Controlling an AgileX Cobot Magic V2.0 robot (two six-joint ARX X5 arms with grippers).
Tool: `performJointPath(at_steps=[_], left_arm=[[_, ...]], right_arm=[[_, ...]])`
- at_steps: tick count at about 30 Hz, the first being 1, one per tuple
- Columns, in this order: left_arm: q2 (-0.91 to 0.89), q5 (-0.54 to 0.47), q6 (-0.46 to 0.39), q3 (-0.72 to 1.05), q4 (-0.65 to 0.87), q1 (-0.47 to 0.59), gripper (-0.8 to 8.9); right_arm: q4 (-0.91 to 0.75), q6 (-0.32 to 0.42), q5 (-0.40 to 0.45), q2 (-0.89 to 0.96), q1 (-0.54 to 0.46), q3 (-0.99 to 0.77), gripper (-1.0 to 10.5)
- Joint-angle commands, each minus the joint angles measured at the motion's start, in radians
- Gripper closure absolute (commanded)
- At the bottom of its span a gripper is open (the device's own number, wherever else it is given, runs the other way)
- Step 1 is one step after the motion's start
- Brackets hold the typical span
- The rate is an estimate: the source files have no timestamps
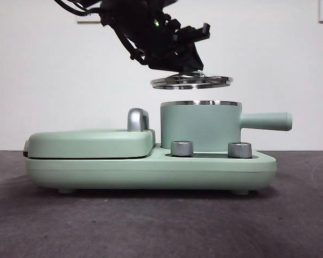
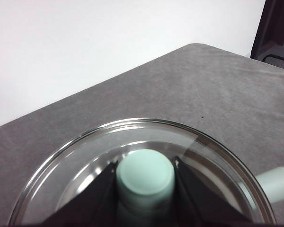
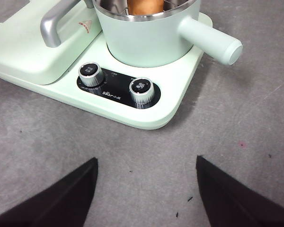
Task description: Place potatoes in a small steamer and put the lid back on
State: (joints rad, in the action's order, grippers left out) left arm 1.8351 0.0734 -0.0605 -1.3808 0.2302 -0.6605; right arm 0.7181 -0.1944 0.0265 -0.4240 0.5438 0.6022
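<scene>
The left tool (image 1: 189,67) comes in from the upper left of the front view and is clamped on the knob (image 2: 146,176) of the lid (image 1: 191,81), one black jaw pressed to each side of it. The lid hangs level in the air directly above the steamer (image 1: 200,126), apart from its steel rim with a clear gap between them.

The steamer sits on the right half of a mint green cooker base (image 1: 151,171), its straight handle (image 1: 266,121) pointing right. In the right wrist view an orange-brown potato (image 3: 145,5) shows inside the pot. Two steel dials (image 3: 92,74) stand on the base in front of the steamer. On the left half of the base lies the closed griddle cover (image 1: 91,143) with its chrome handle (image 1: 138,119).

The right tool (image 3: 146,189) hovers over the grey bench (image 3: 236,142) in front of the cooker, well back from the dials, its jaws spread wide and holding nothing.
</scene>
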Motion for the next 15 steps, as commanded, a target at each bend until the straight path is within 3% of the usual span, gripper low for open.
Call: performJointPath(at_steps=[1,15], left_arm=[[0.043,0.005,-0.011,-0.055,0.034,-0.013,8.01],[0.124,0.035,-0.006,-0.075,0.099,-0.014,8.01]], right_arm=[[-0.006,0.016,0.001,-0.001,0.006,0.005,6.2],[-0.006,0.049,0.002,-0.001,0.006,0.005,6.2]])
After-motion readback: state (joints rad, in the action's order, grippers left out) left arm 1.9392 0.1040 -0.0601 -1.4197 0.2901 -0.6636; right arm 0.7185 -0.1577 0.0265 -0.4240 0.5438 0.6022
